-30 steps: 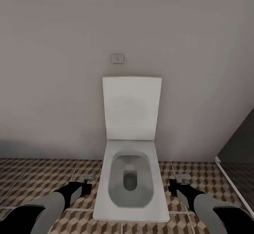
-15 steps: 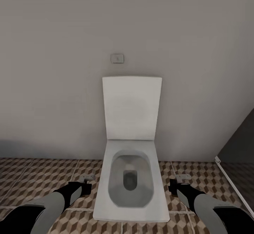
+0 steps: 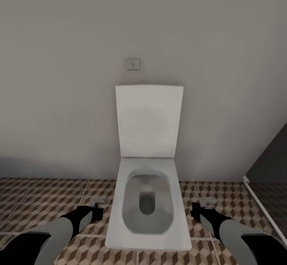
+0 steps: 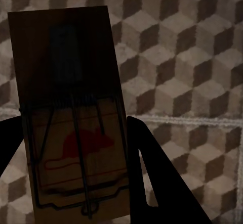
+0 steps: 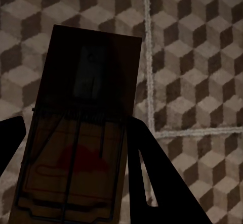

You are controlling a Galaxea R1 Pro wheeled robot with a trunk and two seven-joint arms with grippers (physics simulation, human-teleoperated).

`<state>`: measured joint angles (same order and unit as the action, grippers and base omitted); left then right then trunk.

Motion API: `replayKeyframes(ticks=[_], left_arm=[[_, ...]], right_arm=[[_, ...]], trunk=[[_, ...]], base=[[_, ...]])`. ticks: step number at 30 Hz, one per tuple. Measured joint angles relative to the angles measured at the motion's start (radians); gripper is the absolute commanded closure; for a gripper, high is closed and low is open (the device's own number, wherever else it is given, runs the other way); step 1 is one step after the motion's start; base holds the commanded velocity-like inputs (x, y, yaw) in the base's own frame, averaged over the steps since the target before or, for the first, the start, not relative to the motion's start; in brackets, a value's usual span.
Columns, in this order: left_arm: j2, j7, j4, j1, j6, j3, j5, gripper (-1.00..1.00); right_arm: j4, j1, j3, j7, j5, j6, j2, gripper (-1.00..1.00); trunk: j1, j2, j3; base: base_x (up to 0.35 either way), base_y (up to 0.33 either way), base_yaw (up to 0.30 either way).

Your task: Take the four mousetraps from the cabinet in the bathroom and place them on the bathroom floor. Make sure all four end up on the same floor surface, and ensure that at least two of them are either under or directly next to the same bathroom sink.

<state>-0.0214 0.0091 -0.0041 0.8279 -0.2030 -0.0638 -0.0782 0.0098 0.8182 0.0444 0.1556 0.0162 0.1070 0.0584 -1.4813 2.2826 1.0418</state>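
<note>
The left hand (image 4: 76, 193) was closed on a mousetrap (image 4: 71, 113), its dark fingers (image 4: 162, 183) pressed against the long edges of the small wooden board; the trap's wire spring and bar and a red mouse print faced the wrist camera, and the board stood out past the fingertips above the bathroom floor (image 4: 192, 57). The right hand (image 5: 71, 183) gripped a second mousetrap (image 5: 83, 123) the same way, one finger (image 5: 157, 183) tight along the board's side, the same wire parts and a dim red print showing, with the cube-patterned tiles and a crossing of grey grout lines beyond it. From the head camera, the left hand (image 3: 97, 203) and the right hand (image 3: 204, 204) hung low, one on each side of a white toilet (image 3: 146, 221), each well above the tiled floor (image 3: 36, 201) and apart from the bowl. The toilet's lid (image 3: 148, 121) stood upright against a plain grey wall (image 3: 59, 77), with a small square flush plate (image 3: 132, 64) on the wall above it. At the far right a white strip (image 3: 261, 207) ran along the floor below a dark panel (image 3: 271, 157).
</note>
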Motion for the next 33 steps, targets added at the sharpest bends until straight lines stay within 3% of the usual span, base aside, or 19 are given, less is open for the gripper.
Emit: replayKeyframes(ticks=[33], left_arm=[[0.002,0.0,0.0,0.0,0.0,0.0,0.0,1.0]], right_arm=[[0.0,0.0,-0.001,0.0,0.0,0.0,0.0,1.0]], trunk=[[0.0,0.0,0.0]], base=[[0.0,0.0,0.0]])
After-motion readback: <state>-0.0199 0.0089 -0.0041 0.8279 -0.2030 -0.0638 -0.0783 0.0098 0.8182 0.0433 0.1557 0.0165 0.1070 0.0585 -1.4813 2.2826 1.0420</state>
